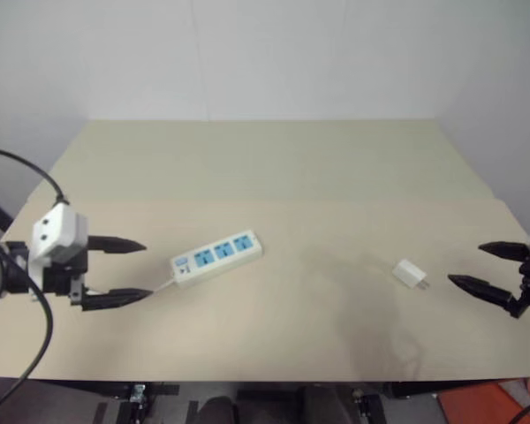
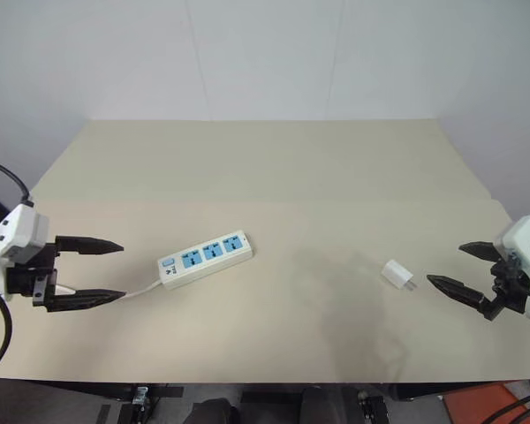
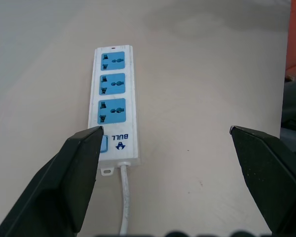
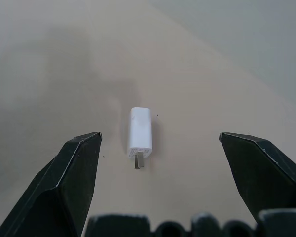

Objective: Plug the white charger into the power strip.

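R gripper [image 2: 455,269] jaws spread wide, empty, aimed at white charger [image 2: 397,274], which lies flat on table [image 2: 274,168], prongs toward gripper. Charger prob. light, rigid, smooth; best pinched across flat body sides, clear of prongs. Power strip [image 2: 204,259] well apart to the L. L gripper [image 2: 106,269] also wide apart, empty, near strip's cord end.

"bull" with a small logo on the power strip [image 3: 113,106].
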Robot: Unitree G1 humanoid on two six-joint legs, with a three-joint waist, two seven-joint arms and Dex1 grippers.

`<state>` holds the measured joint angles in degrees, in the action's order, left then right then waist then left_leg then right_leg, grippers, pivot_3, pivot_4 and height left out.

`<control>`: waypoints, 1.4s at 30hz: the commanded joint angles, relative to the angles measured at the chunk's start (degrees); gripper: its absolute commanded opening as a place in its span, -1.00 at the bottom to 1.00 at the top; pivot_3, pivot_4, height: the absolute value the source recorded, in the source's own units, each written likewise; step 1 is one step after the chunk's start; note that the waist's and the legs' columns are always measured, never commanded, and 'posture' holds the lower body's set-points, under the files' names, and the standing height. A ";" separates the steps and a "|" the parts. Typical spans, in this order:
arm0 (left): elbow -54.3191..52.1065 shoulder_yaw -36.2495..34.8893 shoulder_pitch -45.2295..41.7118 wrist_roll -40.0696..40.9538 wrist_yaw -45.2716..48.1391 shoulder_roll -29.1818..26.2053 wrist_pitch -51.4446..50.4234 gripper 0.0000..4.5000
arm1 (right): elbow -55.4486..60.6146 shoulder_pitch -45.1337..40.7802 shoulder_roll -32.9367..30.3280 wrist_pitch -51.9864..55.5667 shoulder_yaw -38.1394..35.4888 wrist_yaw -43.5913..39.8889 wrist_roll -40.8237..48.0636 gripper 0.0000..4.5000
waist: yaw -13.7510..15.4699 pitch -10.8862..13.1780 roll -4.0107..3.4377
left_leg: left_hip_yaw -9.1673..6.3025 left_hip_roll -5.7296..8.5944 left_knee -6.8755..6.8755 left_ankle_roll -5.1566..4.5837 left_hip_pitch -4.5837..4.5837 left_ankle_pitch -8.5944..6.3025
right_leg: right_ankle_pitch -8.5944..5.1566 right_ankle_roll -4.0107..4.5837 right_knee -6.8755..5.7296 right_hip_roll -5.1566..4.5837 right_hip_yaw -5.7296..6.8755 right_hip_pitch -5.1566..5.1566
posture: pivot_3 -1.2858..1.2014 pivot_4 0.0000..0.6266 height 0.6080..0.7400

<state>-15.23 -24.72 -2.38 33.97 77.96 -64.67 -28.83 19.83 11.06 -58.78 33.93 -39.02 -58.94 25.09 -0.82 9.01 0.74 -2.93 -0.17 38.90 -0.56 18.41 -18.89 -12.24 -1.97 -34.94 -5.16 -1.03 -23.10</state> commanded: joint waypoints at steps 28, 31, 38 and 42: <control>34.26 15.60 -19.48 -10.99 0.57 18.95 27.76 0.99 | 7.41 -12.91 1.50 2.33 9.60 4.61 8.16 1.00 | 0.15 0.01 0.04 | -0.03 0.06 0.02 0.04 0.02 0.03 | 0.02 0.00 -0.01 -0.03 0.04 0.02 | 0.03 -0.52 1.00; 40.39 18.30 -22.31 -14.18 0.65 21.54 31.86 0.99 | 7.57 -13.11 1.53 2.24 9.60 4.96 8.46 1.00 | 0.14 0.01 0.04 | -0.05 0.07 0.02 0.04 0.02 0.03 | 0.03 0.00 -0.01 -0.04 0.04 0.01 | 0.03 -0.52 1.00; 48.66 20.54 -25.37 -16.81 1.28 25.04 36.89 0.99 | 8.22 -13.17 1.44 2.94 8.27 5.02 9.75 1.00 | 0.03 0.02 0.05 | -0.05 0.07 0.02 0.04 0.04 0.03 | 0.03 -0.01 -0.01 -0.04 0.03 0.00 | 0.03 -0.52 1.00; 52.54 21.33 -26.28 -18.31 0.79 26.39 39.53 0.99 | 8.77 -12.72 1.44 3.10 7.78 5.21 10.54 1.00 | 0.10 0.02 0.05 | -0.06 0.07 0.03 0.04 0.03 0.03 | 0.04 -0.02 -0.03 -0.04 0.03 0.00 | 0.03 -0.52 1.00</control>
<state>36.34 -3.28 -27.40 16.27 78.88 -38.19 8.77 27.02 -1.33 -56.84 36.85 -28.47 -54.16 34.83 -0.73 9.02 0.79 -2.98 -0.09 38.93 -0.52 18.44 -18.86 -12.20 -1.99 -34.97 -5.20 -1.00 -23.09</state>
